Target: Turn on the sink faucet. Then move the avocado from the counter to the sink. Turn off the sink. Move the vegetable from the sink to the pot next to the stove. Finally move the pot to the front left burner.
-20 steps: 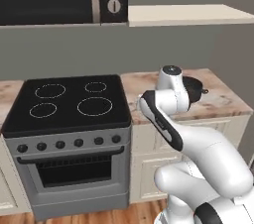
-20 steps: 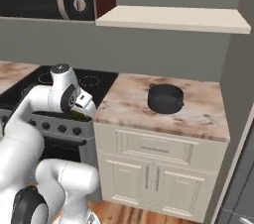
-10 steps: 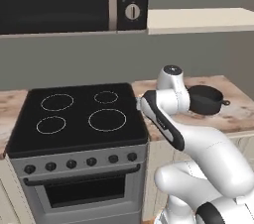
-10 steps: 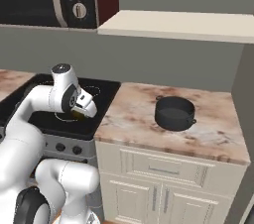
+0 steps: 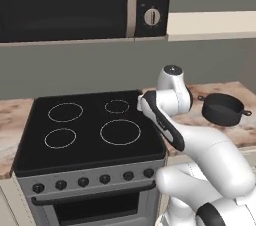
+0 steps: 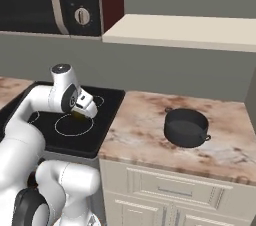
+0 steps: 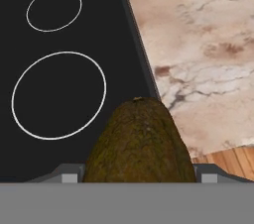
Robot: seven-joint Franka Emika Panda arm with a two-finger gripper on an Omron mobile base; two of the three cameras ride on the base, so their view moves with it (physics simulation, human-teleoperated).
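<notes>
we see the pinkish-brown and cream marbled stone counter point(image 6: 150, 130) running along the grey wall over cream panelled cabinets point(image 6: 165, 192), with the black glass stove point(image 5: 90, 130) set into it. the stove carries thin white ring markings on its top and a steel front with a row of black knobs point(image 5: 95, 180). above it hangs a black microwave point(image 5: 75, 2) with a round dial, and beside that a pale cream shelf point(image 6: 185, 30) juts from the wall.

our white arm folds over the right side of the stove, near the seam where the glass meets the stone. in the hand view the stove's edge runs diagonally, with two white rings on the glass and the marbled counter point(image 7: 203, 54) to the other side, plus a sliver of wooden floor point(image 7: 228, 161) at the corner.

the small low round dark grey metal pot point(image 6: 186, 127) sits on the counter to the right of the stove, well apart from the arm, upright and with small side handles.

our gripper point(image 7: 139, 178) holds its dark finger tips point(image 7: 67, 177) set wide, one on each side of the small dark brownish-olive rounded avocado point(image 7: 141, 143), which sits clamped between them and hangs above the stove's right edge. in the right base view we catch a bit of the olive avocado point(image 6: 78, 115) under the hand, above the glass.
</notes>
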